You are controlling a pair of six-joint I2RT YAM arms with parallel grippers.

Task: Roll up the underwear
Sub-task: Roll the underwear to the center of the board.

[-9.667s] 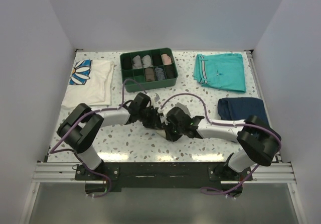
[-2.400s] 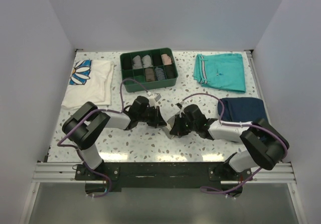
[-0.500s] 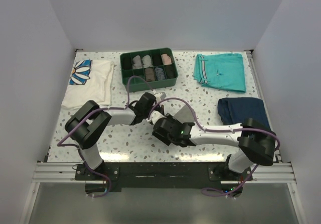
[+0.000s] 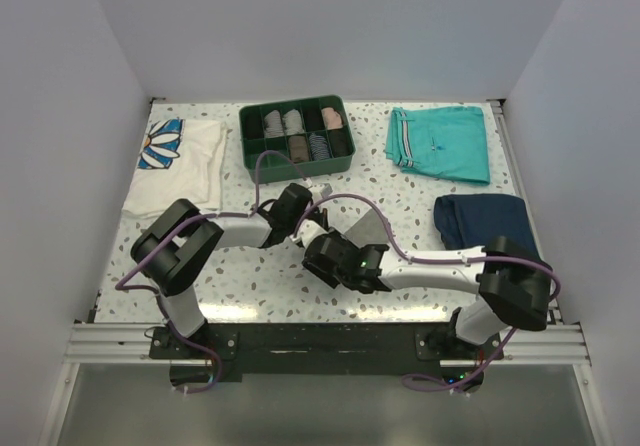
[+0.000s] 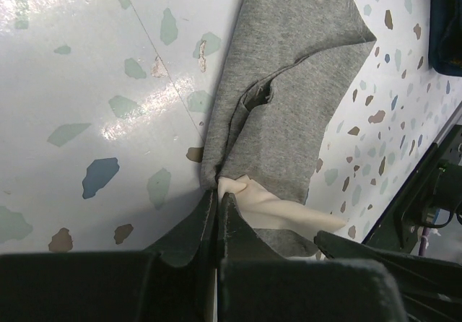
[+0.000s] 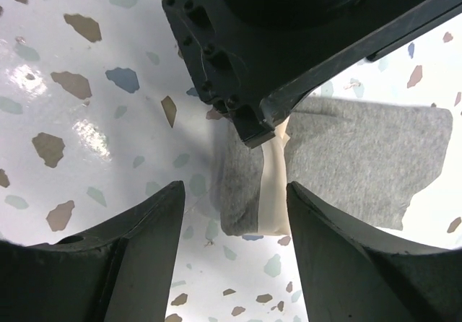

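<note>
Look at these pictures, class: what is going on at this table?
The left fingers are shut on the edge of the grey underwear, pinching it at the beige waistband. The rest of the cloth lies spread on the speckled table and is not yet a roll. The right fingers hang open just above that same end, next to the left ones, and grip nothing.

Underwear [image 5: 289, 84] partly under left end effector [image 5: 219, 199]
</note>
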